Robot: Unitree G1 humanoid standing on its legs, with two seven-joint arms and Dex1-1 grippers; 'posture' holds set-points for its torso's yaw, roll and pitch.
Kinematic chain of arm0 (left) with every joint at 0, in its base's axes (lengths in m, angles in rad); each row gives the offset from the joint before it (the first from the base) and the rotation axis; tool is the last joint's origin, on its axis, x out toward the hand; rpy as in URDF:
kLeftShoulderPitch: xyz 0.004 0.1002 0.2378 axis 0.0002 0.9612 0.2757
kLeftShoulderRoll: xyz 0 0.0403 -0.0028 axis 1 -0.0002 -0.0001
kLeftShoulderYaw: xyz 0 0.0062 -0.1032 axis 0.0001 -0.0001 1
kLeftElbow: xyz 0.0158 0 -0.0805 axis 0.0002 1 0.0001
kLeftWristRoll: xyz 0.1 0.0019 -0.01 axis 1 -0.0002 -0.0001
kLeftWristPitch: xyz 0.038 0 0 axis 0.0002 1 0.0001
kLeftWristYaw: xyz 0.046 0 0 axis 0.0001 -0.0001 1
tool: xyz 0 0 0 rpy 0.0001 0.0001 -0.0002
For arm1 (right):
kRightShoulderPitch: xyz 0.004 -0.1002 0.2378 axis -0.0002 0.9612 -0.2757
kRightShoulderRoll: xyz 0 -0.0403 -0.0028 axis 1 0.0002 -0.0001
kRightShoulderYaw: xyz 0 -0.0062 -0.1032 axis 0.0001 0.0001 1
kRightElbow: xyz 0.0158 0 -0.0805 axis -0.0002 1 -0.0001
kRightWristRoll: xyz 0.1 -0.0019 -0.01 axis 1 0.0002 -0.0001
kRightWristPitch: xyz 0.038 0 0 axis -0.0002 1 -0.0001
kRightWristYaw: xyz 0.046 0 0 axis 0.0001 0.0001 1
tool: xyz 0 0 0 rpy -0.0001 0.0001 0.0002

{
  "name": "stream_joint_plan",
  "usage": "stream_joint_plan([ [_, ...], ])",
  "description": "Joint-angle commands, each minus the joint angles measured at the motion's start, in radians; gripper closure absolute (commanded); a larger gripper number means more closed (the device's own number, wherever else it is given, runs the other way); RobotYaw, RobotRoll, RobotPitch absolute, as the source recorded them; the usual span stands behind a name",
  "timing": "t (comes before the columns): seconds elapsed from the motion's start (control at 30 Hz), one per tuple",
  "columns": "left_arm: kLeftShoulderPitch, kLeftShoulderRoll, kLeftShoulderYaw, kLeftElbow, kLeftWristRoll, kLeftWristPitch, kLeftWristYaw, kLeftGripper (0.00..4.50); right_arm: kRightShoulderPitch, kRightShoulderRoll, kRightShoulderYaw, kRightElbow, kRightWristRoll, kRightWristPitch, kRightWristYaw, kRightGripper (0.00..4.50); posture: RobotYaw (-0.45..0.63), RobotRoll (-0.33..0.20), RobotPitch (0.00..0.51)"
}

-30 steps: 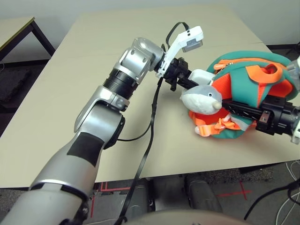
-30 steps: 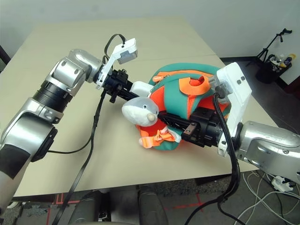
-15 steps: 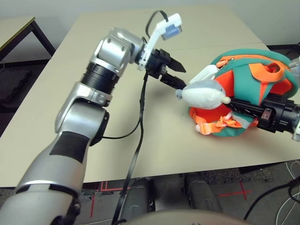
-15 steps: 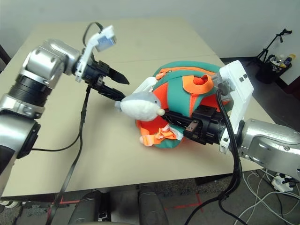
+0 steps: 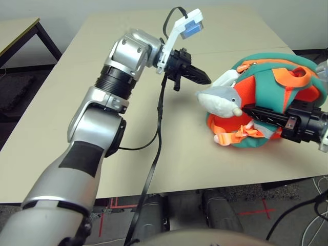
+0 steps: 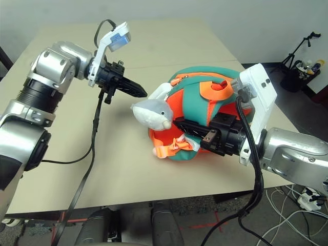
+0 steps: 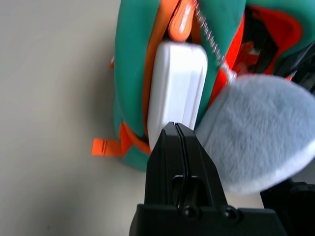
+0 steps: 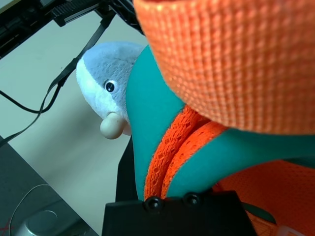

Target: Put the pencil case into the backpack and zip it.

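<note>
Left wrist view shows the left end effector (image 7: 177, 129) now clenched empty and drawn back from the flat white hard pencil case (image 7: 176, 91), left half-inserted in the orange-and-teal backpack (image 5: 266, 102), which the right end effector (image 6: 185, 126) grips, so zipping remains.

Backpack (image 8: 236, 162) up close: teal fabric, orange mesh strap, wide orange webbing across the top. Plush dolphin charm (image 8: 110, 98) sits against the teal side, eye and nose visible. Black cable (image 8: 54, 86) trails over the beige counter (image 8: 64, 152) behind it.
</note>
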Motion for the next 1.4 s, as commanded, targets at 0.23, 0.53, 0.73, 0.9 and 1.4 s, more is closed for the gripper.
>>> stream_joint_plan([
  [0.23, -0.005, -0.062, -0.021, 0.103, 0.048, -0.093, 0.025, 4.50, 0.001, 0.007, 0.013, -0.036, 0.020, 0.001, -0.015, 4.36, -0.22, 0.000, 0.100],
  [0.53, 0.014, -0.157, -0.005, 0.096, 0.043, -0.067, 0.083, 4.50, -0.002, 0.017, 0.021, -0.039, 0.020, -0.001, -0.020, 4.36, -0.22, 0.000, 0.105],
  [0.73, 0.015, -0.231, 0.011, 0.140, 0.049, -0.080, 0.148, 4.50, -0.005, 0.023, 0.023, -0.038, 0.017, 0.003, -0.018, 4.36, -0.23, 0.000, 0.105],
  [0.9, 0.028, -0.247, 0.014, 0.161, 0.061, -0.103, 0.161, 4.50, -0.006, 0.026, 0.028, -0.038, 0.014, 0.003, -0.021, 4.36, -0.23, 0.000, 0.103],
  [1.4, -0.003, 0.116, 0.068, -0.119, 0.022, -0.128, 0.015, 1.52, -0.031, 0.045, 0.060, 0.000, -0.061, 0.011, 0.043, 4.36, -0.16, 0.000, 0.079],
])
